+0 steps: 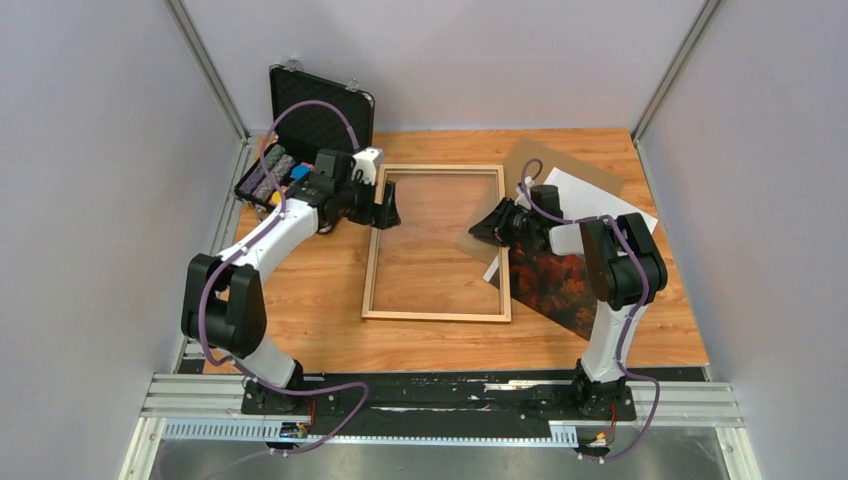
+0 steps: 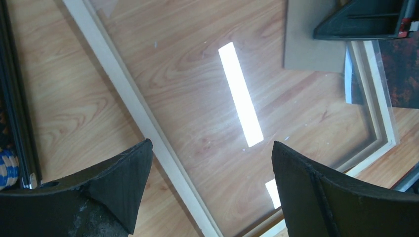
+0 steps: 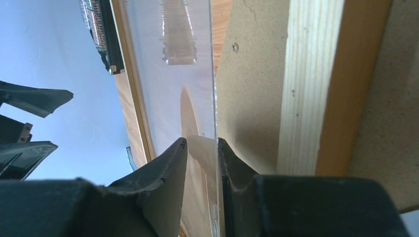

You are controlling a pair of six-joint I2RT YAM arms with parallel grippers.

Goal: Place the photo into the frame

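The photo (image 1: 556, 284) lay flat on the right of the table (image 1: 300, 300), partly on the brown backing board (image 1: 560, 160), beside the frame (image 1: 437, 316) and not yet in it. It looked thin, light and bendy, easy to crease, so its white edge seemed the best place to pinch. The right gripper (image 3: 202, 143) was part open around the clear sheet (image 2: 296, 123) at its edge. The left gripper (image 2: 210, 148) hung over the frame's left side, claws wide apart

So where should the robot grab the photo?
Probably its white far-right edge, pinched from the right: the photo lies flat and thin, but that end rests on the backing board, so it likely sits slightly raised there.
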